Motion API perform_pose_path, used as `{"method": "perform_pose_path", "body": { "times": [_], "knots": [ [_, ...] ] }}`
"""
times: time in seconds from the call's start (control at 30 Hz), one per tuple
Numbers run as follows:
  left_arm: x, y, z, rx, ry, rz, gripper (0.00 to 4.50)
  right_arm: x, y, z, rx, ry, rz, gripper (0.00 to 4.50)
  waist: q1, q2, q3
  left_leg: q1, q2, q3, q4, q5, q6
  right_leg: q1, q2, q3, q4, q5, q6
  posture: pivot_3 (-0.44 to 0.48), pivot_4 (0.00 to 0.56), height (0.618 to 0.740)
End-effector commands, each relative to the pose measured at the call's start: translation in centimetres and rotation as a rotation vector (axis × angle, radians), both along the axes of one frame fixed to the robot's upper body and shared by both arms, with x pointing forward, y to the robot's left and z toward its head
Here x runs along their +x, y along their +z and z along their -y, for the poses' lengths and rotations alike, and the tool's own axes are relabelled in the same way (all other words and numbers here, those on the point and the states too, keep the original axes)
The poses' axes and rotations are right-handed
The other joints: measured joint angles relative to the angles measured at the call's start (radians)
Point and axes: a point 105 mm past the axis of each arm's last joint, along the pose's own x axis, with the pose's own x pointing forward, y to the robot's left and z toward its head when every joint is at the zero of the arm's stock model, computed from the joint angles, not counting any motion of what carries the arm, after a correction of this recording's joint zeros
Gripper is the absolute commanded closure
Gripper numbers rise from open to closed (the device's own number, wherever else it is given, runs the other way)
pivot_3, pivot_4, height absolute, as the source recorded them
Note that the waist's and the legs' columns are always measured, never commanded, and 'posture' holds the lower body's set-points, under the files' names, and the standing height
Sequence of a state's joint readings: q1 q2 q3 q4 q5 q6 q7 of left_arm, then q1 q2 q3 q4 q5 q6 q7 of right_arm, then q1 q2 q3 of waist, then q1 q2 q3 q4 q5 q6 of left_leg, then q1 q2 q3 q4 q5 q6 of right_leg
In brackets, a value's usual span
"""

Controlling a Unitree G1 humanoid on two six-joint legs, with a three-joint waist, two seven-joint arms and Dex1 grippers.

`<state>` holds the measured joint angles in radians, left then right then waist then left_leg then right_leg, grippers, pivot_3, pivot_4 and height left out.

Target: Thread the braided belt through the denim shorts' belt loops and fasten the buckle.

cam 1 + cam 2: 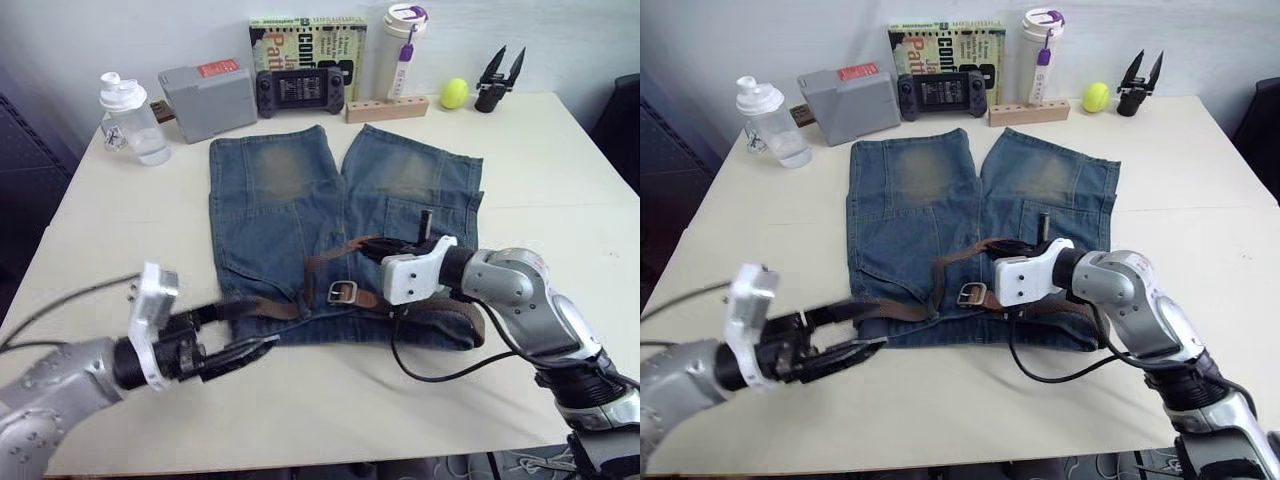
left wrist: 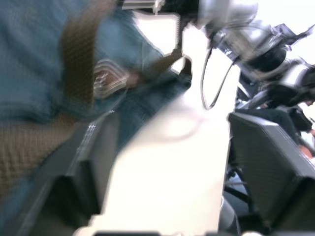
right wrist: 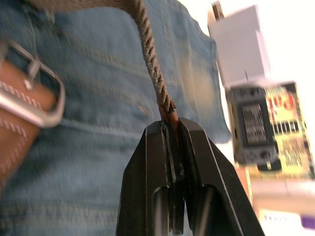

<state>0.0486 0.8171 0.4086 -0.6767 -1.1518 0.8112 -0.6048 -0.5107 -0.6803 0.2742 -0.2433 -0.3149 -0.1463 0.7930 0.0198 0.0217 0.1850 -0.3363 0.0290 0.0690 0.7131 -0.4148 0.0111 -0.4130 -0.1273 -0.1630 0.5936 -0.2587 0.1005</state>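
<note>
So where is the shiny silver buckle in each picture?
Left eye view: the silver metal buckle lies on the blue denim shorts, near the waistband, just left of the right gripper.
Right eye view: same spot on the waistband.
Left wrist view: blurred, upper left.
Right wrist view: at the left edge.
Shared landmark: the brown braided belt beside it.

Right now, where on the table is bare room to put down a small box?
Free: the table between the denim shorts and its right edge, and the strip left of the shorts, below the bottle. Crowded: the back edge, from bottle to yellow ball, and the waistband, where both tools work the braided belt.
</note>
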Motion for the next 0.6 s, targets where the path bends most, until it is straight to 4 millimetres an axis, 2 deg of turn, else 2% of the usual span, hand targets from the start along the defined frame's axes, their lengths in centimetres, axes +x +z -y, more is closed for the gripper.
{"method": "perform_pose_path", "body": {
  "times": [0.03, 0.17, 0.2, 0.33, 0.6],
  "knots": [
    [3.1, -0.3, -0.1, 0.125, 0.122, 0.106, 0.16, -0.5, 0.9, -1.0, -0.001, 0.037, 0.036, 4.50, 0.000, 0.000, 0.000, 0.001, -0.001, 0.000, -0.001, 0.000, 0.000, 0.000, 0.000, -0.001, 0.000, 0.000, 0.000, 0.000, 0.150, 0.726],
    [6.1, -1.0, 1.6, 0.283, 0.184, 0.277, 0.16, -0.7, 0.7, -1.9, -0.014, 0.056, 0.018, 4.50, -0.003, 0.000, 0.000, 0.000, 0.000, 0.004, -0.002, 0.000, 0.000, 0.000, 0.002, -0.001, -0.001, 0.000, 0.000, 0.000, 0.150, 0.726],
    [6.3, -1.3, 2.1, 0.319, 0.177, 0.316, 0.16, -0.7, 0.8, -2.1, -0.015, 0.057, 0.016, 4.50, -0.004, -0.001, 0.000, 0.000, 0.000, 0.007, -0.002, 0.000, 0.000, -0.001, 0.002, -0.001, -0.001, 0.000, 0.000, 0.000, 0.150, 0.726],
    [6.7, -1.6, 3.7, 0.274, 0.197, 0.378, 0.16, -0.6, 1.1, -2.4, -0.007, 0.053, 0.015, 4.50, -0.013, -0.001, 0.001, 0.000, 0.001, 0.011, -0.004, 0.000, 0.000, -0.001, 0.003, 0.001, -0.002, 0.000, 0.000, 0.000, 0.150, 0.726],
    [8.1, -3.2, 3.6, 0.310, 0.281, 0.417, 0.16, -0.6, 1.6, -2.5, 0.019, 0.044, 0.016, 4.50, -0.020, -0.001, 0.001, 0.000, 0.002, 0.011, -0.004, 0.000, 0.000, -0.002, 0.003, 0.001, -0.001, 0.000, 0.000, 0.000, 0.150, 0.726]
  ]
}}
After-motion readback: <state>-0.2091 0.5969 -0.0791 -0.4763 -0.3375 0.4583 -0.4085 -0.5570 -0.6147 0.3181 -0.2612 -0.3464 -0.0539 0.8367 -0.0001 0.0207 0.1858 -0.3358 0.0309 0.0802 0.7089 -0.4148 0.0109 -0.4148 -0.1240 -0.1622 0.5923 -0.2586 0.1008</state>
